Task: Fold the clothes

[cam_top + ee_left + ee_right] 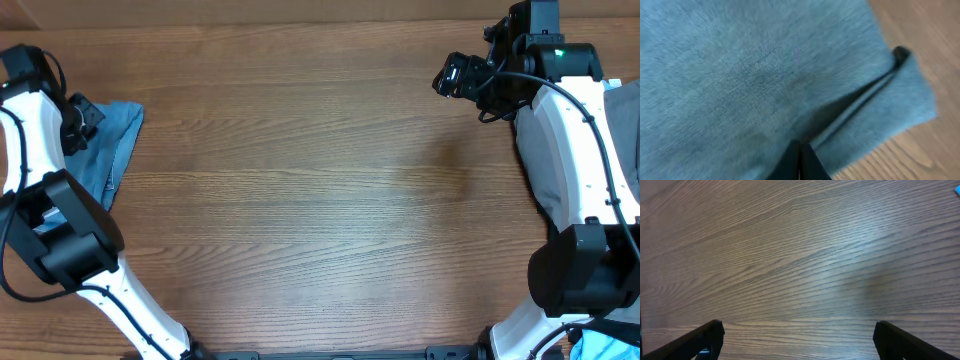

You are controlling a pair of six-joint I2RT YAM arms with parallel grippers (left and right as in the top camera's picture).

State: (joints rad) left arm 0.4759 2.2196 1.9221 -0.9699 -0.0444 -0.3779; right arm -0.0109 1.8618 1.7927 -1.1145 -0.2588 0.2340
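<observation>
Jeans (pixel 112 150) sit at the upper left of the overhead frame, a light-blue faded denim heap, partly tucked under the left arm and spreading out to a point toward the frame's centre. The left gripper (pixel 800 156) is above them: in the left wrist view denim fills almost the whole frame, and the 2 dark fingers meet at the bottom centre with no gap between them. A raised ridge of cloth runs from those tips up to the upper right, but the jaws are shut on nothing, above a fold of the denim. The edge of the cloth ends at the right side of that view, with bare wood beyond it.

Over on the other side, the right gripper (pixel 800 341) hangs at the upper right of the overhead frame, well apart from the jeans. Its wrist view shows 2 black fingers (pixel 710 336), 1 in each lower corner, spread wide with nothing between them but the wood grain of the table (pixel 320 180).

Under the right arm, along the right edge of the overhead frame, lie the grey trousers (pixel 533 140), mostly hidden by the white arm. A scrap of the bright-blue garment (pixel 598 346) peeks in at the lower right corner; how it lies I cannot tell.
</observation>
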